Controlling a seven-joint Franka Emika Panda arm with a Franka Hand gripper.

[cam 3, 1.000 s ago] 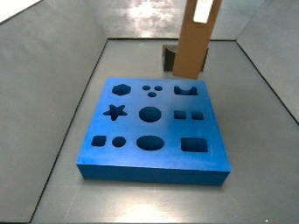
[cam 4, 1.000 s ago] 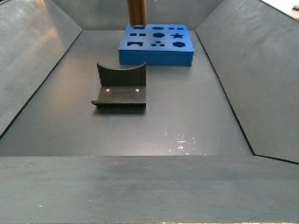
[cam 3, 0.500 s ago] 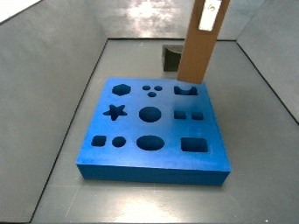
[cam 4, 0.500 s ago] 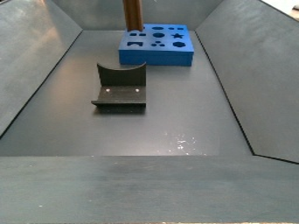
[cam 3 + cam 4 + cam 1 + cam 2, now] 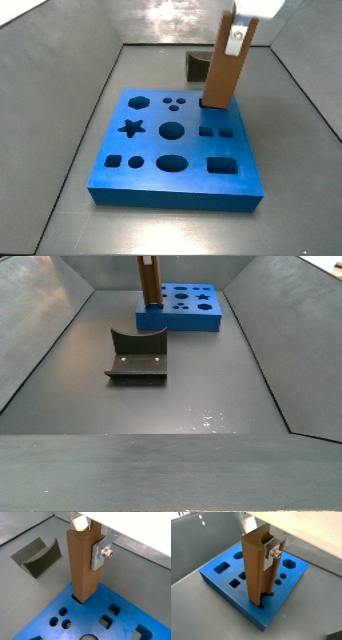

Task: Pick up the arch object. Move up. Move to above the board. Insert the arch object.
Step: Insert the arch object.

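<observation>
The arch object [image 5: 83,567], a tall orange-brown column with a notched top face, stands upright in my gripper [image 5: 89,541]. The gripper is shut on its upper end, and one silver finger [image 5: 100,555] lies flat against its side. The column's lower end is just over the dark arch cut-out near the edge of the blue board [image 5: 83,617]. The column [image 5: 256,574], gripper [image 5: 262,542] and board [image 5: 271,614] show in both wrist views. In both side views the column [image 5: 221,75] [image 5: 144,286] rises above a corner of the board [image 5: 147,150] [image 5: 194,322] under the gripper [image 5: 238,38].
A dark grey fixture with a curved dip [image 5: 136,356] stands on the grey floor away from the board, and also shows in a wrist view [image 5: 37,557] and behind the column [image 5: 195,68]. Sloping grey walls [image 5: 40,346] enclose the floor.
My gripper has lowered with the arch object. Its lower end was above the board's corner and now is just over the arch cut-out.
</observation>
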